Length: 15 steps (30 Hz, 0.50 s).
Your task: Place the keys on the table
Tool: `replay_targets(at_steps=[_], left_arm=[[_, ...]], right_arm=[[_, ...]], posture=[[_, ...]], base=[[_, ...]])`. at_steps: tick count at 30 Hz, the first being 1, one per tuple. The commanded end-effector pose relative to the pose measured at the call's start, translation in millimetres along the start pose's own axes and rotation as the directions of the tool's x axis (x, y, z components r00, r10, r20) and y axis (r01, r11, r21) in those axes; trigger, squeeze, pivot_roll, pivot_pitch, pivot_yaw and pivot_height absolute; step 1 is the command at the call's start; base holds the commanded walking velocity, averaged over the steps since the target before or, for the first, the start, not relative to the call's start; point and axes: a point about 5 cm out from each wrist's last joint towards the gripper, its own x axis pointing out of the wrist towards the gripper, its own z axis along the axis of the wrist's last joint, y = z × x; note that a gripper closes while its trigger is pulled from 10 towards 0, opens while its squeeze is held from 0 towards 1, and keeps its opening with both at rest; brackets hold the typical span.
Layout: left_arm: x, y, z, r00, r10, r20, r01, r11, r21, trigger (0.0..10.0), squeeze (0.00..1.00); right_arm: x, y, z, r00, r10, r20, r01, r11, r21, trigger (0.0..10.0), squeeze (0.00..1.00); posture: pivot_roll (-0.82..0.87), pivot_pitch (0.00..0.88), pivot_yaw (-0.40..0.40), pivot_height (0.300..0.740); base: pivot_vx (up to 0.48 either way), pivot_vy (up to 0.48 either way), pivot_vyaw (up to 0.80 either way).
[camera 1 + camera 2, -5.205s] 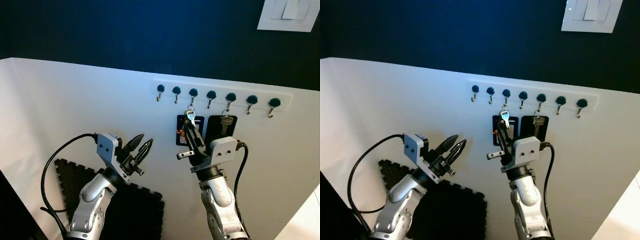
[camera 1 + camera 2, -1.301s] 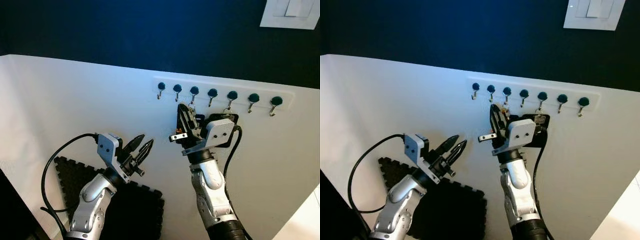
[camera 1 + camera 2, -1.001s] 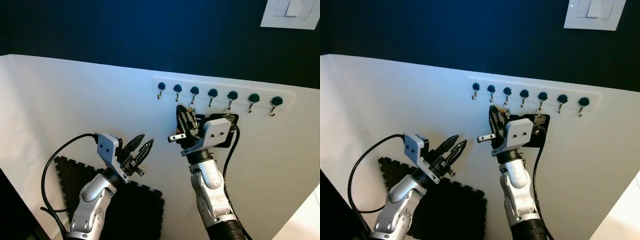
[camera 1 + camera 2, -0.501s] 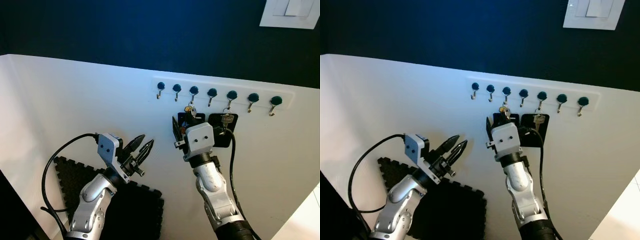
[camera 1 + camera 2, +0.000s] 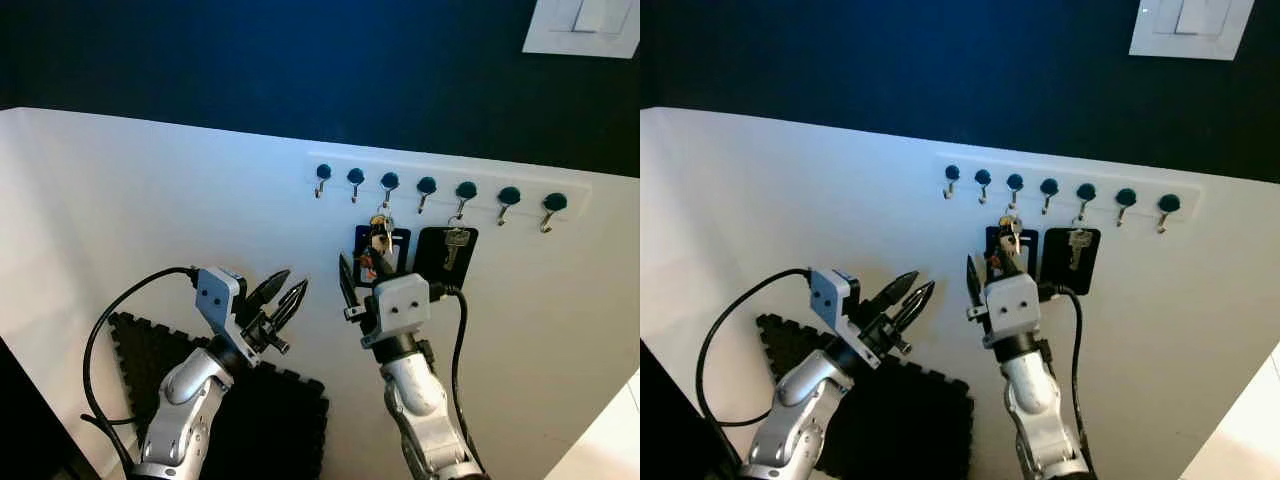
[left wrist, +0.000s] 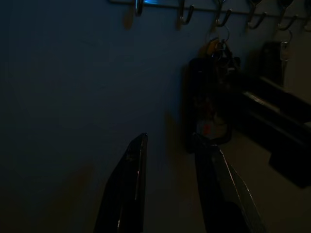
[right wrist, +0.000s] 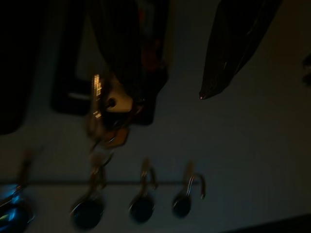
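Note:
A bunch of keys (image 5: 381,232) with a black fob hangs from the third hook of the white hook rail (image 5: 440,178) on the wall. My right gripper (image 5: 358,264) points up just below it and is open. One finger lies over the fob and the other stands off to the left; in the right wrist view the keys (image 7: 104,116) hang beside the fingers (image 7: 233,43). Lower left, my left gripper (image 5: 285,293) is held in the air, open and empty. The left wrist view shows the keys (image 6: 216,48) well beyond its fingertips (image 6: 136,150).
A second key on a black fob (image 5: 452,250) hangs from the fifth hook. The other hooks are bare. A black foam mat (image 5: 270,420) lies on the floor below the left arm. A white light switch (image 5: 585,25) sits on the dark upper wall.
My right gripper has dropped down from the hook and turned; its fingers now stand spread below the keys. The keys still hang on the hook. The left arm has not moved.

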Motion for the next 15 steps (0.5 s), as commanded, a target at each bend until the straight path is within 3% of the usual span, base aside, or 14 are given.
replay_targets(at_steps=[1, 5, 15], left_arm=[[-2.2, 0.1, 0, 1.000, -0.004, -0.005, 0.004, 1.000, 0.012, 10.0, 0.00], [-2.2, 0.3, 0, 1.000, -0.004, -0.004, 0.004, 1.000, 0.011, 10.0, 0.00], [-1.2, 0.9, 0, 1.000, -0.004, -0.004, 0.004, 1.000, 0.009, 10.0, 0.00]], right_arm=[[-1.3, -3.3, 5, 0.999, -0.029, 0.032, 0.030, 1.000, -0.006, 10.0, 0.00], [-1.2, -15.6, 5, 0.992, -0.118, 0.035, 0.119, 0.993, -0.014, 10.0, 0.00], [6.2, -20.7, 7, 0.991, -0.123, 0.053, 0.123, 0.992, -0.006, 10.0, 0.00]], posture=[[0.02, 0.063, 0.006, 0.740], [0.02, 0.064, 0.008, 0.740], [0.02, 0.066, 0.009, 0.740]], base=[[0.000, 0.000, 0.00], [0.000, 0.000, 0.00], [0.000, 0.000, 0.00]])
